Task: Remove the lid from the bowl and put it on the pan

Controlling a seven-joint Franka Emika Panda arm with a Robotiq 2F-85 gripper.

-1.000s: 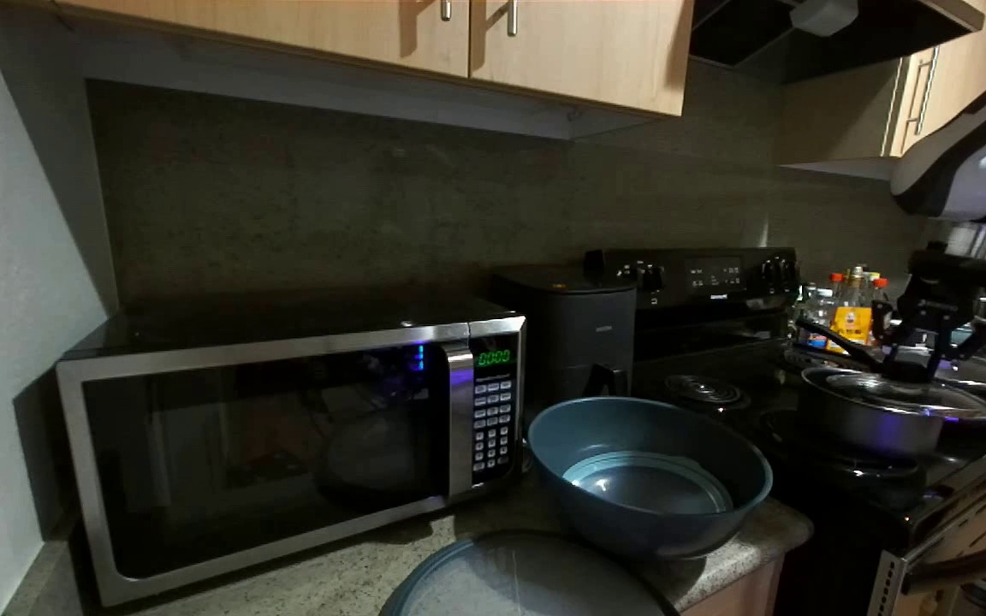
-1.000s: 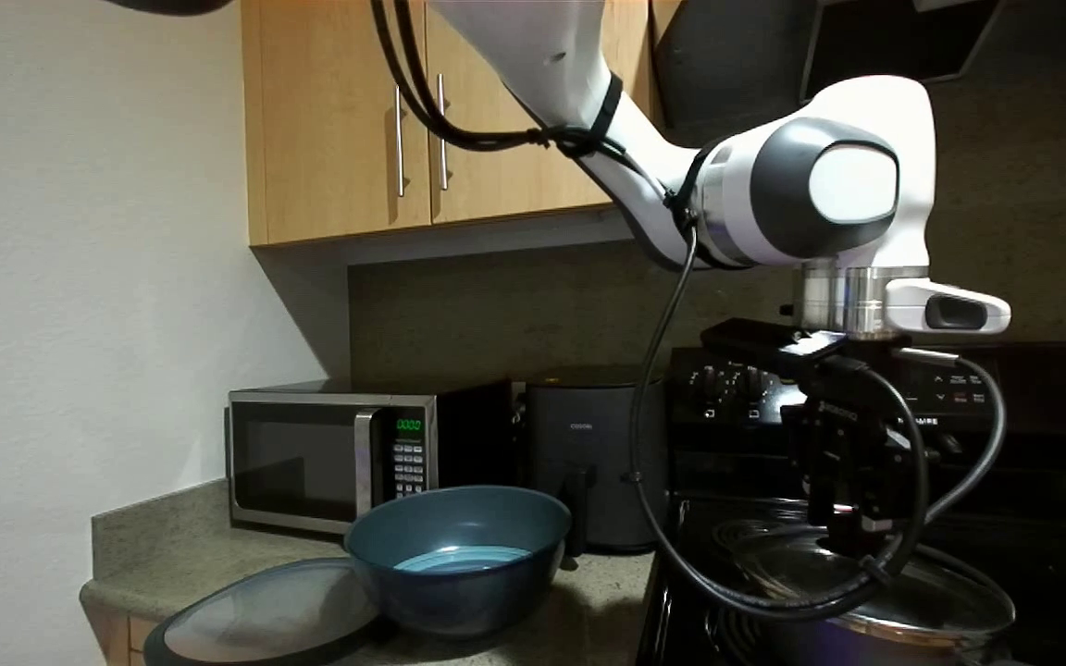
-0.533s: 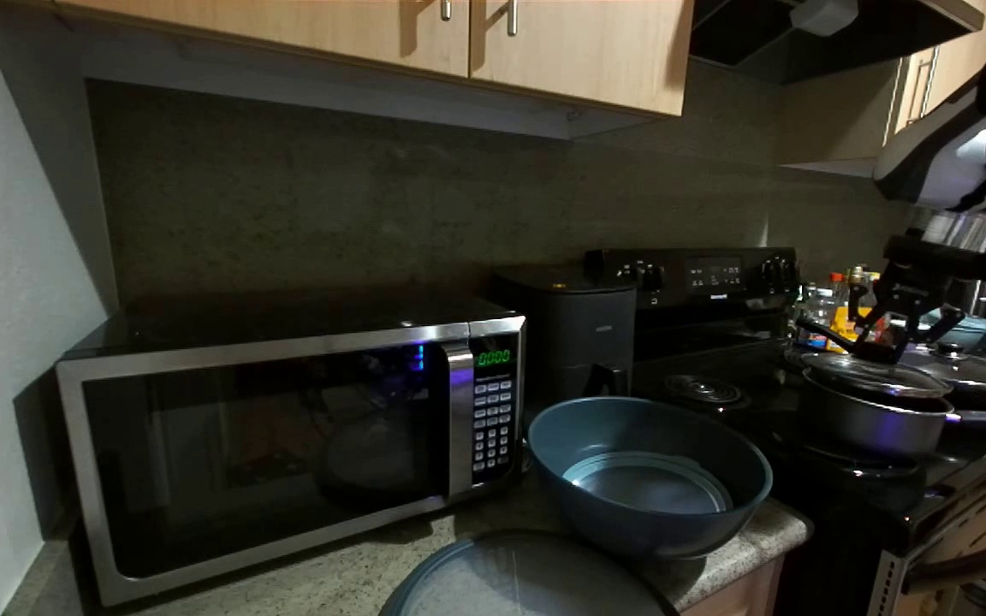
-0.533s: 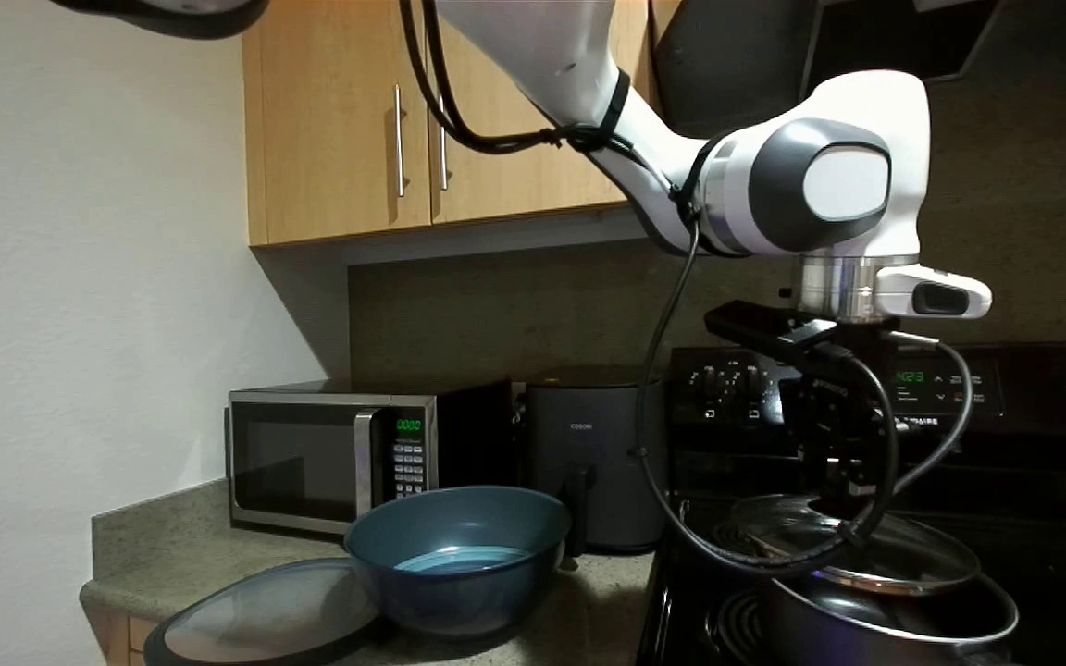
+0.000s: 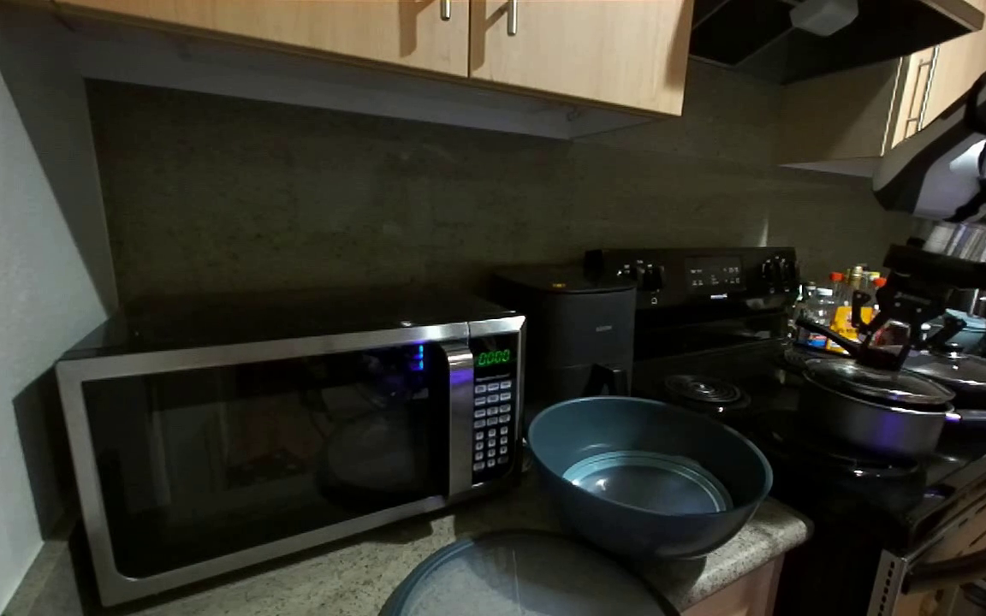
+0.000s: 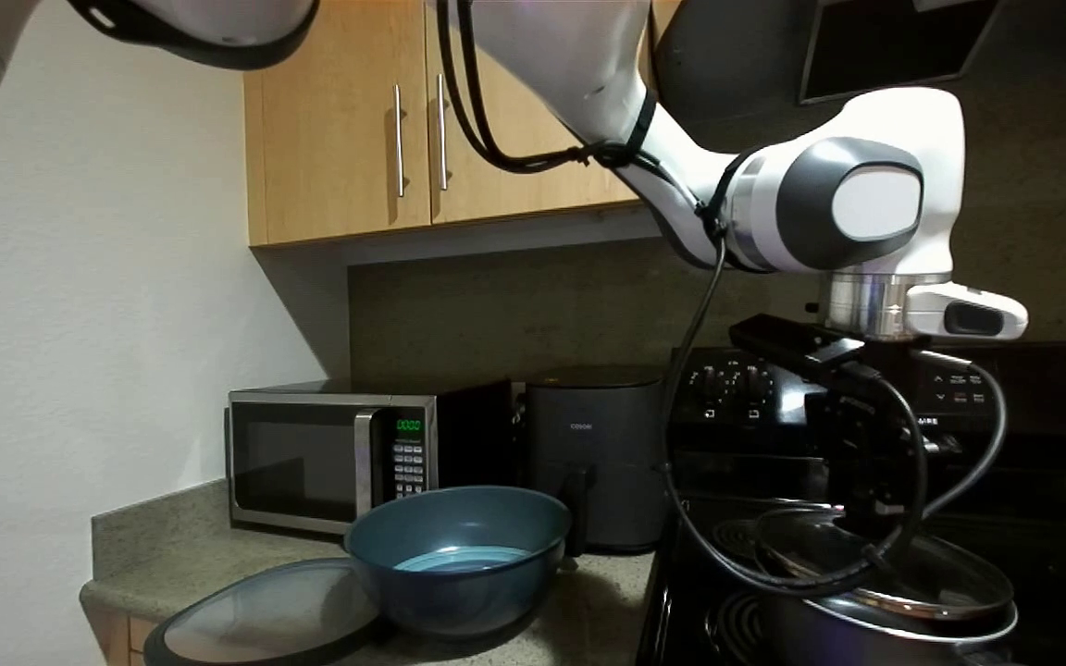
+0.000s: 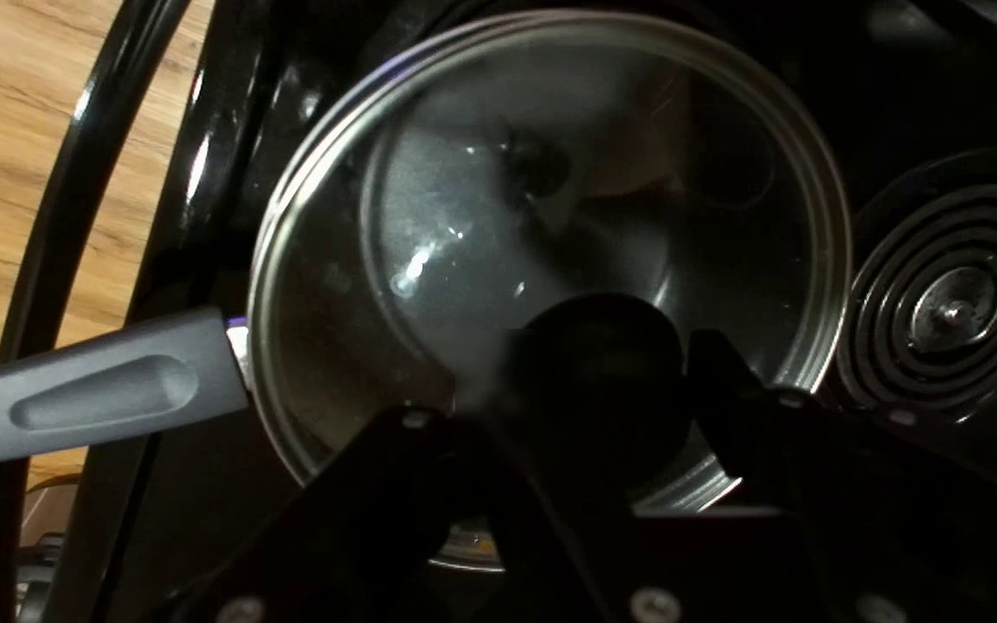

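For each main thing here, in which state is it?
Round grey metal pan: upright
Round clear glass lid: held over pan, contact unclear
Black robot gripper: closed on glass lid
Round blue-grey bowl: uncovered
Round frosted lid: off bowl
Boxy black microwave: door shut, display lit
Pale wooden cabinet: doors shut

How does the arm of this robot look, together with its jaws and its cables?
The arm is white and rounded, with a dark grey cap around a pale oval disc. Below sits a silvery metal collar. Black straps bind black cables to it, and a grey cable loops beside the jaws. These are black, with silvery screw heads.
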